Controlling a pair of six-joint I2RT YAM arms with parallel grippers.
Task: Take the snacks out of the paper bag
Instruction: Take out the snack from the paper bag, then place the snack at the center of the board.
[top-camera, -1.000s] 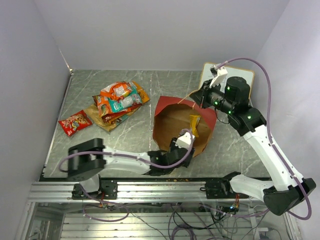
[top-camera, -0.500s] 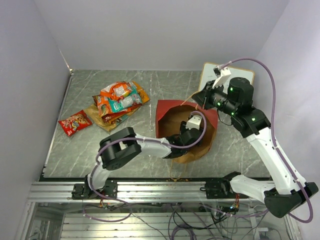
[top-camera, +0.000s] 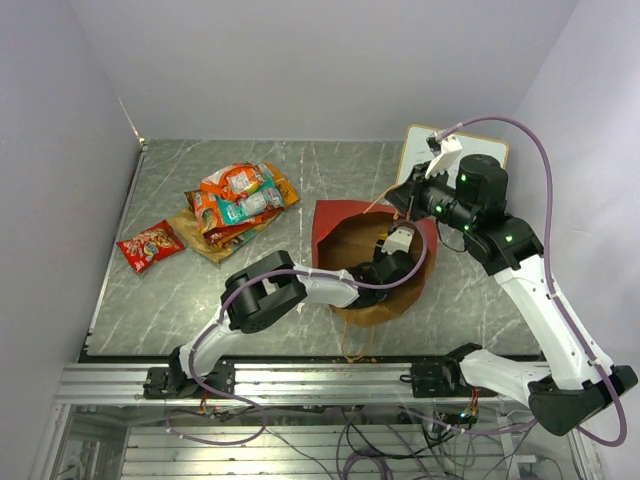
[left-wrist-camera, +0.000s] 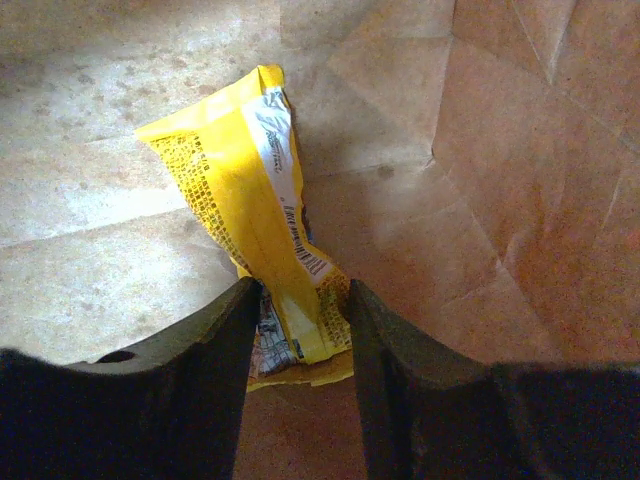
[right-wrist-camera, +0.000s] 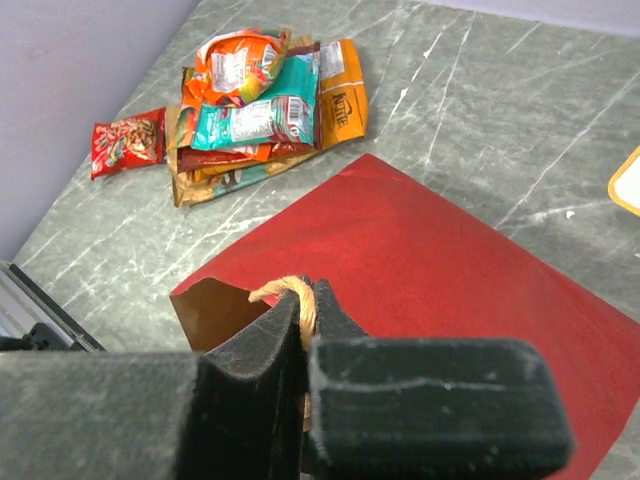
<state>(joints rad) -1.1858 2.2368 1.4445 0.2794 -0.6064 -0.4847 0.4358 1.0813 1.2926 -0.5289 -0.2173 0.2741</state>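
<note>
most snacks out; one packet left in the bag.
heap of colourful snack packets (top-camera: 238, 205) and a small red packet (top-camera: 150, 246) lie on the grey table (top-camera: 330, 165), beside the large red paper bag (top-camera: 335, 215). my right gripper (right-wrist-camera: 305, 310) is pinched tight on its thin orange cord handle (right-wrist-camera: 280, 290). left gripper (left-wrist-camera: 300, 340) is inside, fingers half apart astride a yellow foil packet (left-wrist-camera: 245, 190) on the brown floor; i cannot tell if they bite.
</note>
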